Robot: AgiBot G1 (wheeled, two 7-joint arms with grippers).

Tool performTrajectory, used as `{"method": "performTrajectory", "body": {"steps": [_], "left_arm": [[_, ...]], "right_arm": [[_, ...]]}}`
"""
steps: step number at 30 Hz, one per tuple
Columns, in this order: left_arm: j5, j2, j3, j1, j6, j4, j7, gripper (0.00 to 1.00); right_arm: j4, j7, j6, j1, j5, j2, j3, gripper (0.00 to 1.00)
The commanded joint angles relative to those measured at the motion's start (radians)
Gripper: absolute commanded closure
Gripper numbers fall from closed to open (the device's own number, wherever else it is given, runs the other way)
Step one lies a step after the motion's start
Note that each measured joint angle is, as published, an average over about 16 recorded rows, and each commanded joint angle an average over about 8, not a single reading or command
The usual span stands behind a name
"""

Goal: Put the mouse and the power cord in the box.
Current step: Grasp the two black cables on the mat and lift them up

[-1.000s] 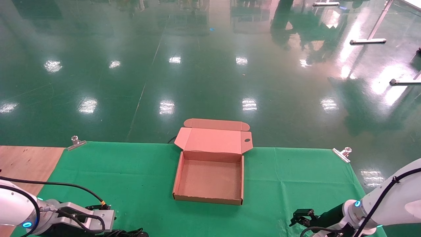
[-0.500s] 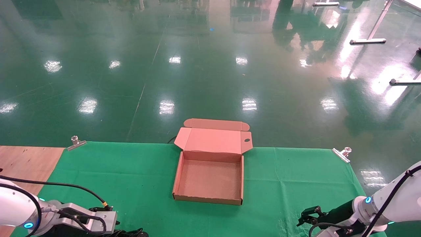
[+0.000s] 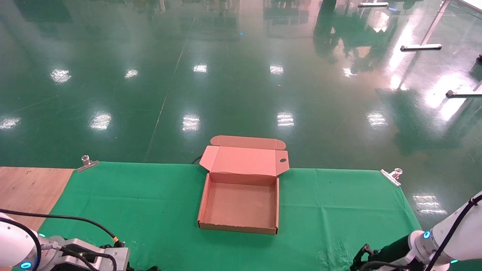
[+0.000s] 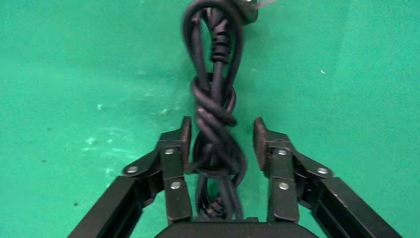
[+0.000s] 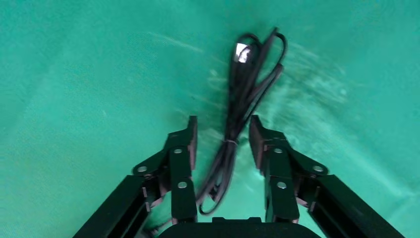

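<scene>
Left claw [image 4: 220, 141]: low at the bench's near left corner, fingers spread either side of the power cord [image 4: 216, 114], pads not clamped on it.
Power cord: thick glossy black cable, knotted into a tight bundle, lying on the green cloth [image 4: 74, 74].
Right claw [image 5: 220, 136]: low at the near right corner, gaping over a thin black cable [image 5: 242, 94] bunched in loops; holds nothing.
Box [image 3: 241, 188]: matte pinkish-brown cardboard, shallow, lid flap folded back, at the far edge's middle.

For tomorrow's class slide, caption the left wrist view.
Left hand, fingers open, straddles the knotted power cord lying on the green cloth.
</scene>
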Motion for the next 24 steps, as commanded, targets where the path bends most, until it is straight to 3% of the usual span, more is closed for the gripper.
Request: {"method": "performTrajectory", "body": {"steps": [1,15,24], "left_arm": [[-0.002,0.000,-0.001,0.006,-0.003,0.001,0.002,1.00],[0.001,-0.013,0.001,-0.021,0.019,-0.004,0.008,1.00],[0.019,-0.021,0.013,-0.130,0.113,-0.028,0.007,1.00]], "right_arm": [[-0.006,-0.004,0.001,-0.004,0.000,-0.002,0.000,1.00],[-0.018,-0.021,-0.004,0.006,0.010,-0.011,0.007,1.00],[-0.009,-0.044,-0.108,0.102,0.072,0.036,0.050,1.00]]}}
